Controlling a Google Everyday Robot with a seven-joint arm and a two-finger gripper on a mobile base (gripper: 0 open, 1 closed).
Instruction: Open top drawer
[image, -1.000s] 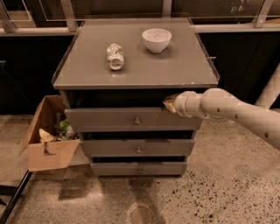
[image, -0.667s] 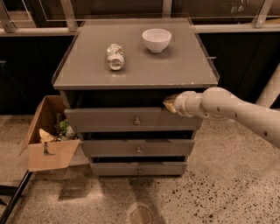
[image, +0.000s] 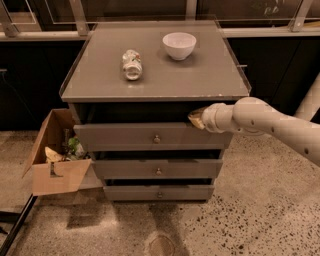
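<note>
The top drawer (image: 135, 137) is the widest grey front with a small round knob (image: 157, 139) at its centre. It stands pulled out a little, with a dark gap above its top edge. My gripper (image: 195, 119) is at the end of the white arm coming in from the right. It sits at the drawer's upper right, at the top edge of the front, just under the cabinet top. It is to the right of the knob and above it.
Two narrower grey drawers (image: 157, 170) sit below. On the cabinet top (image: 200, 80) lie a crushed can (image: 132, 64) and a white bowl (image: 179, 45). An open cardboard box (image: 55, 157) with trash stands on the floor at the left.
</note>
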